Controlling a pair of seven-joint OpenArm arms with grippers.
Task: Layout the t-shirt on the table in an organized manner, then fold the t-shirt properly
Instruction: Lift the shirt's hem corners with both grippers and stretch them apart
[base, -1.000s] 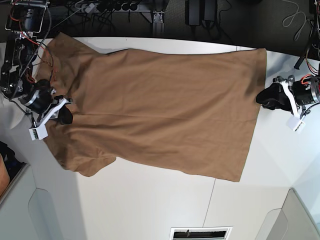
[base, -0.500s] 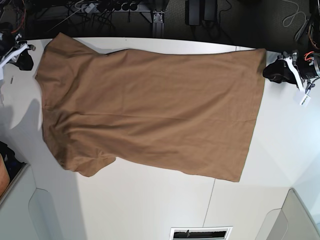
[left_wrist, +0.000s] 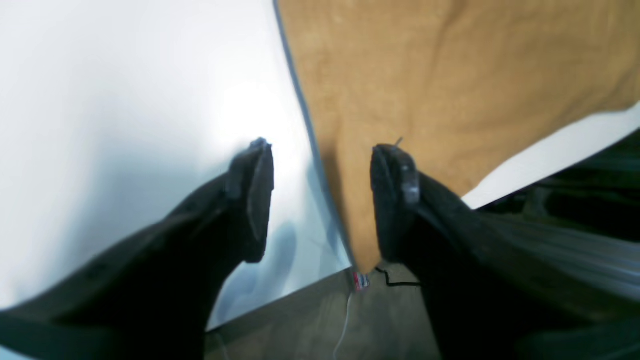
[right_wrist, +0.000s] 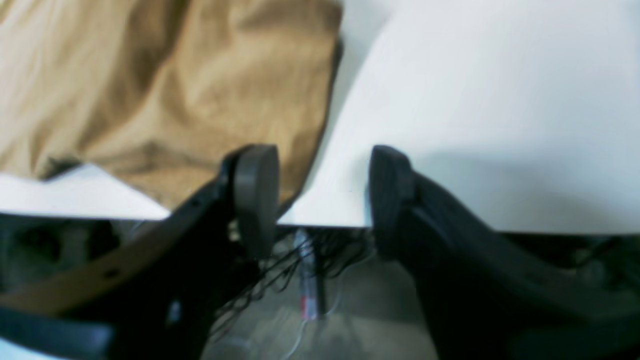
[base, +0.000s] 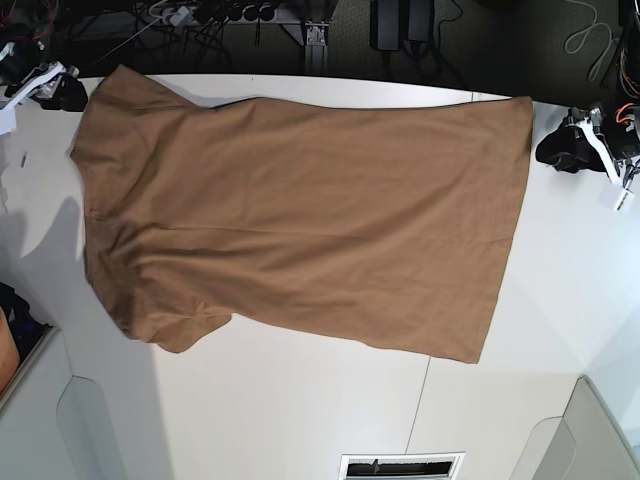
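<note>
The tan t-shirt (base: 300, 210) lies spread flat on the white table (base: 300, 410), hem to the right and sleeves to the left. My left gripper (base: 552, 148) hovers just off the hem's far right corner. In its wrist view it (left_wrist: 322, 200) stands open over that corner of the t-shirt (left_wrist: 450, 75), holding nothing. My right gripper (base: 66, 92) is at the table's far left corner, beside the far sleeve. In its wrist view it (right_wrist: 322, 200) is open above the table (right_wrist: 500, 100) edge, with the t-shirt (right_wrist: 175, 90) sleeve to its left.
Cables and power strips (base: 220, 15) lie on the dark floor past the table's far edge. A thin seam line (base: 420, 400) crosses the near tabletop, and a vent grille (base: 400, 466) sits at the bottom. Grey panels flank the near corners.
My right gripper has let go of the collar area and moved up to the far left corner, now open. The left gripper has backed off from the hem towards the far right.
</note>
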